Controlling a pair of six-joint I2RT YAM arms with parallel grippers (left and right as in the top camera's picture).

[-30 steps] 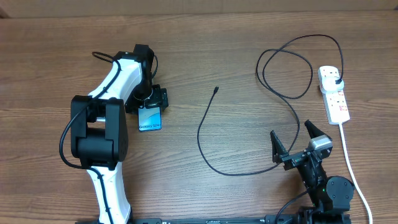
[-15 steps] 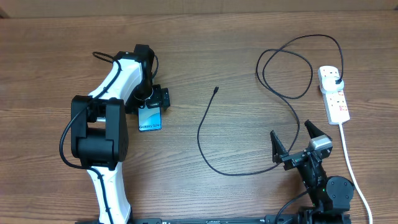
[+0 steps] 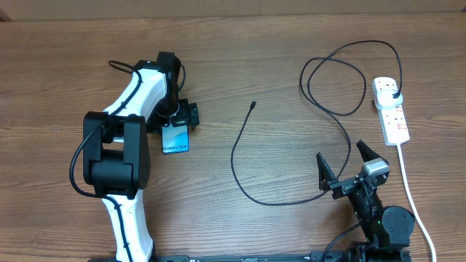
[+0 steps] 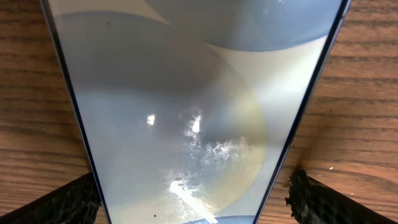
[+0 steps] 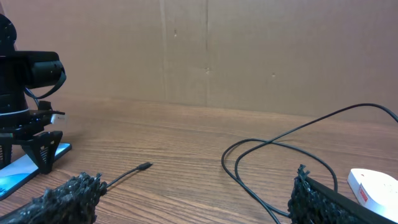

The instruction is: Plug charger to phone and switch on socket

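The phone lies flat on the table with its light blue screen up, and it fills the left wrist view. My left gripper hangs over its far end, open. One finger stands clear of the phone's right edge and the other sits by its left edge. The charger curves across the table's middle, its connector tip lying free and its black plug seated in the white socket. My right gripper is open and empty near the front edge, beside the cable.
The socket's thick white cord runs toward the front edge, right of my right arm. The charger forms a loop at the back right. A brown cardboard wall stands behind the table.
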